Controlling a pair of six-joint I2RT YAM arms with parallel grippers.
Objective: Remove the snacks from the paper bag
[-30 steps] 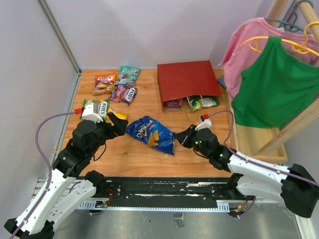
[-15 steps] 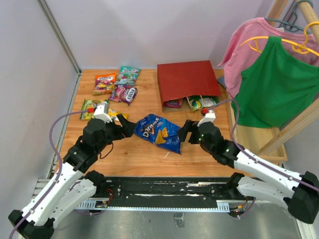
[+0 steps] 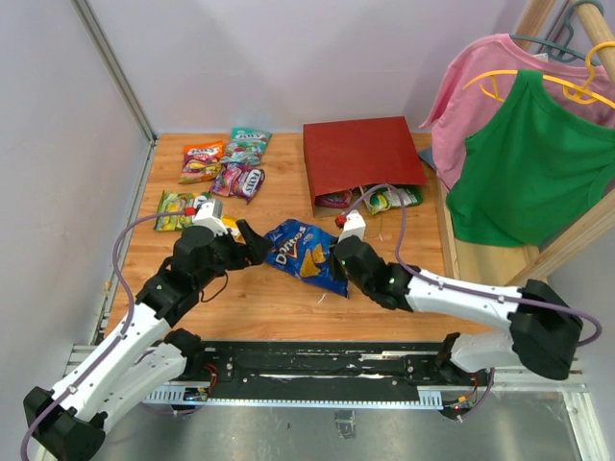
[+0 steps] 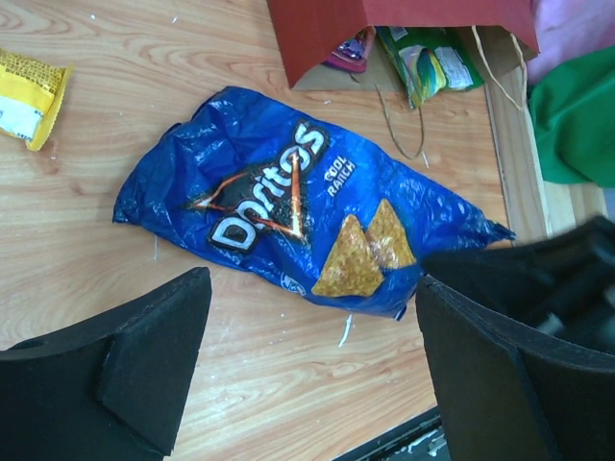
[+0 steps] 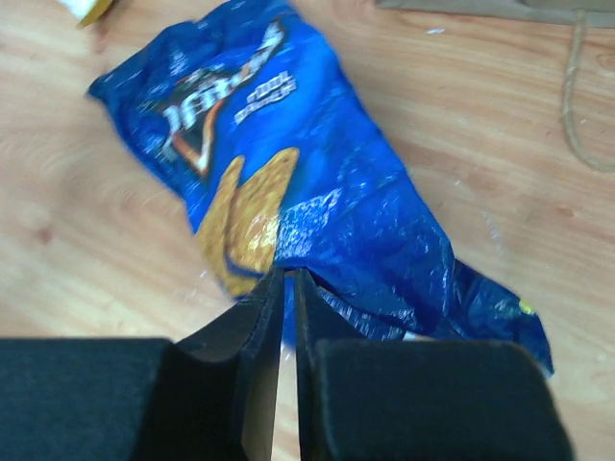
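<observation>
The blue Doritos bag [image 3: 306,255] [image 4: 288,211] [image 5: 288,182] lies flat mid-table. My right gripper [image 3: 336,259] [image 5: 289,274] sits on its right part, jaws pinched together on a fold of the foil. My left gripper [image 3: 252,245] [image 4: 309,283] hangs open just left of the bag, touching nothing. The dark red paper bag [image 3: 360,154] [image 4: 384,24] lies on its side behind, with a purple packet [image 3: 333,200] and a green packet [image 3: 389,199] in its mouth. Orange [image 3: 202,160], teal [image 3: 248,144], purple [image 3: 238,180] and green [image 3: 178,208] packets and a yellow bar [image 3: 229,227] [image 4: 29,91] lie at the left.
A pink shirt [image 3: 471,77] and a green shirt [image 3: 528,163] hang on a wooden rack [image 3: 538,259] at the table's right edge. The paper bag's twisted handles [image 4: 408,125] trail on the wood. A wall [image 3: 67,192] borders the left side.
My right gripper swung left onto the Doritos bag and its jaws came together on the foil. The left arm moved right and down to the bag's left end. The bag shifted slightly right.
</observation>
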